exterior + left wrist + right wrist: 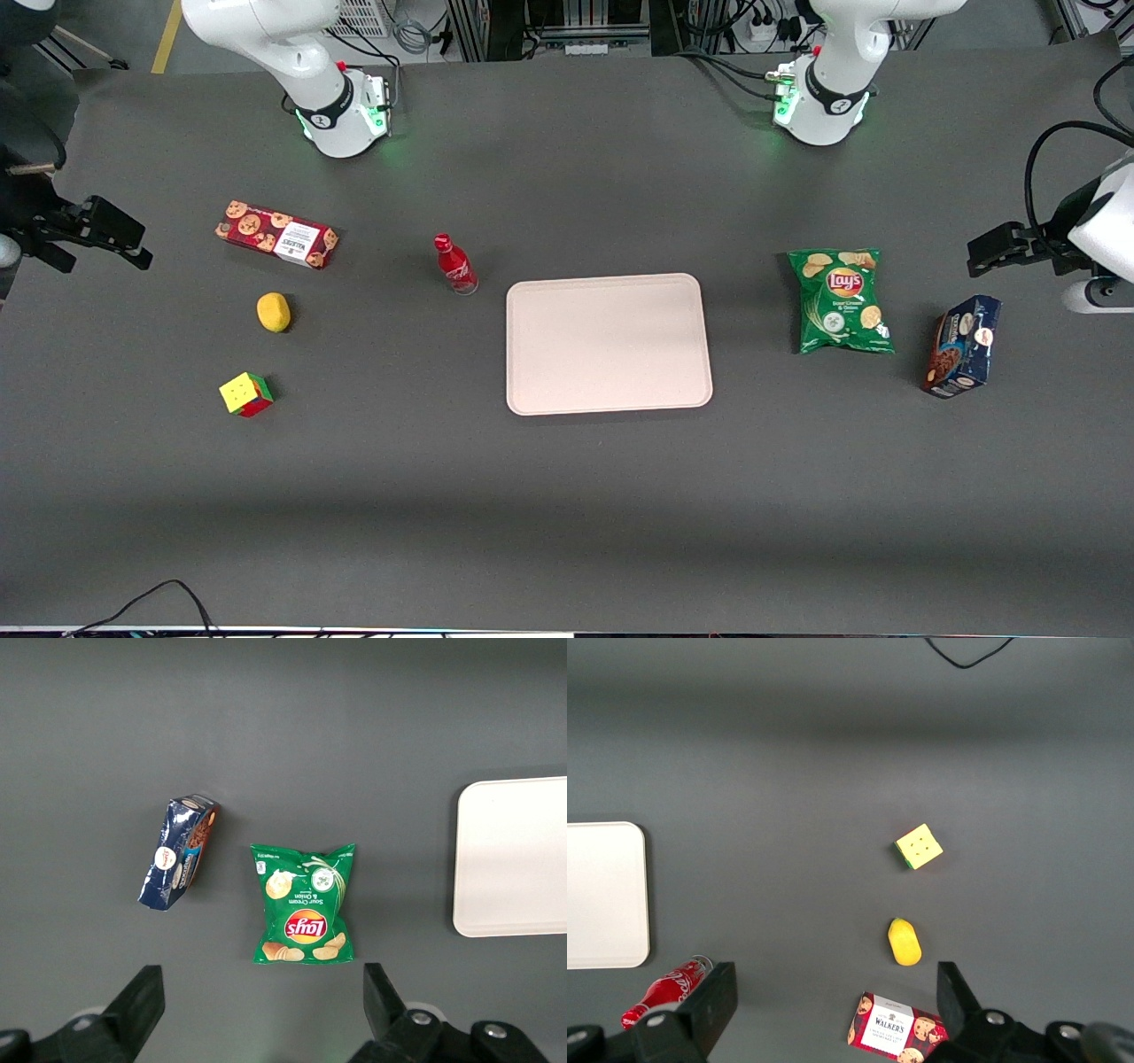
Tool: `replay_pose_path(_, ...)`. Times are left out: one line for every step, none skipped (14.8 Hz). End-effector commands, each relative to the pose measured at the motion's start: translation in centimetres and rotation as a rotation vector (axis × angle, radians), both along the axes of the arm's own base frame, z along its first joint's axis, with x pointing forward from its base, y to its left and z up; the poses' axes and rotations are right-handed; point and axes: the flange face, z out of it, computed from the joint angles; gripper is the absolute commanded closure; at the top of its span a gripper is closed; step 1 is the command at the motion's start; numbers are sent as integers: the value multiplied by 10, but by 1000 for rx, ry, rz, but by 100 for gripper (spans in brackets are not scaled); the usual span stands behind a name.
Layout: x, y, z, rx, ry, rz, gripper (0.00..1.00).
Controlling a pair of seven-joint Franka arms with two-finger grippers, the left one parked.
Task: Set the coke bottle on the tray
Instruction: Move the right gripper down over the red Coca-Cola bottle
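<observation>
Coke bottle (454, 263), red with white script, stands beside tray (608, 343); gripper (833, 1014) jaws wide.

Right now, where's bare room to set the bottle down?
The tray is bare. Open table separates it from the coke bottle. Crowded: cookie box, lemon, cube. The gripper, open, hangs off that cluster.

One bottle (454, 263), one tray (608, 344), two boxes (276, 234) (962, 346) (cookies, seemingly), two grippers (111, 235).

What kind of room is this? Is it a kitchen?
Probably a robot lab, not a kitchen: the gripper hangs open above a dark table set with a coke bottle, tray and snacks.
</observation>
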Motion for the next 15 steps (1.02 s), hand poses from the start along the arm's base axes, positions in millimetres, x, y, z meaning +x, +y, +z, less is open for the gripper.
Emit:
replay_pose_path(3, 5, 3, -19, 26, 32, 0)
replay_pose_path(3, 6, 2, -19, 29, 33, 0)
replay_pose_path(3, 6, 3, -19, 28, 33, 0)
replay_pose_path(3, 6, 3, -16, 28, 30, 0)
replay_pose_path(3, 8, 3, -11, 28, 30, 0)
replay_pose_path(2, 9, 2, -8, 31, 29, 0)
replay_pose_path(2, 14, 0, -7, 43, 32, 0)
replay_pose_path(1, 26, -4, -7, 64, 46, 0)
replay_pose_path(-3, 35, -11, -8, 100, 50, 0)
replay_pose_path(-6, 49, -18, -11, 131, 55, 0)
replay_pose_path(-11, 70, -29, -18, 161, 68, 0)
replay_pose_path(-17, 86, -40, -24, 184, 74, 0)
replay_pose_path(-22, 101, -52, -28, 201, 68, 0)
replay_pose_path(-26, 121, -64, -24, 217, 65, 0)
replay_pose_path(-32, 134, -73, -24, 211, 54, 0)
